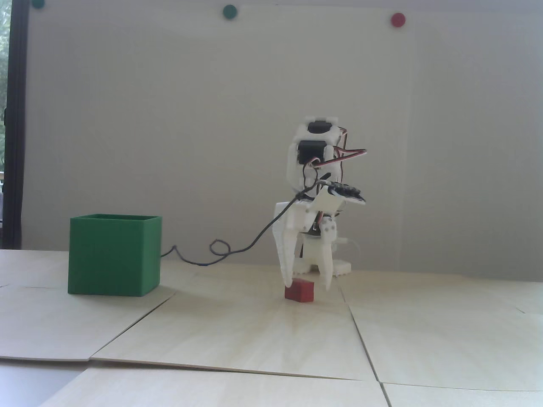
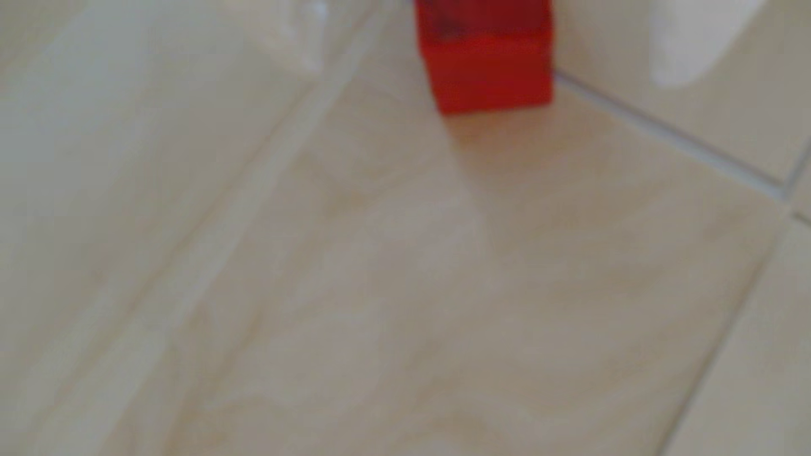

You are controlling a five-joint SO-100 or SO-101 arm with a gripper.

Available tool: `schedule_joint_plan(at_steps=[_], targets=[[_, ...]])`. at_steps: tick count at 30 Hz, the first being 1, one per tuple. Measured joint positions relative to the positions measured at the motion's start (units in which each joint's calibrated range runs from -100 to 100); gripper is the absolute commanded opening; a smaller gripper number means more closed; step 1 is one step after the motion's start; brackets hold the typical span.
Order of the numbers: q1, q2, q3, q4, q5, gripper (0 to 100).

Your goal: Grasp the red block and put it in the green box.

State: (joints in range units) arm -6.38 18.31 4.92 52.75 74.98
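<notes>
The tabletop (image 1: 237, 335) is covered with pale wood-grain panels whose seams are seen in both views. On its left side in the fixed view, the green box (image 1: 114, 255) is set upright with its open top facing up, well apart from the arm. The white arm (image 1: 316, 169) is folded down at centre right, and its jaws (image 1: 307, 285) are held apart with the tips lowered almost to the tabletop. The red block (image 1: 300, 291) is found resting on the tabletop between those tips, with the left finger (image 1: 285, 254) just beside or touching its left end and the right finger (image 1: 326, 263) just beside its right end. The block's longer side is seen running left to right in the fixed view, so it appears to lie across the gap. In the blurred wrist view the red block (image 2: 487, 57) is shown at the top edge, beside a seam. A small shift leftward is judged to be the move now called for, followed by a closing of the jaws and a carry leftward.
</notes>
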Motion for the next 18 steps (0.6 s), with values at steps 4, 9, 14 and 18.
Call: schedule_joint_plan(at_steps=[4,9,14,18], targets=[[0.61,0.0,0.0,0.0,0.0,26],[1.22,0.0,0.0,0.0,0.0,26],[1.76,0.0,0.0,0.0,0.0,26],[1.76,0.0,0.0,0.0,0.0,26]])
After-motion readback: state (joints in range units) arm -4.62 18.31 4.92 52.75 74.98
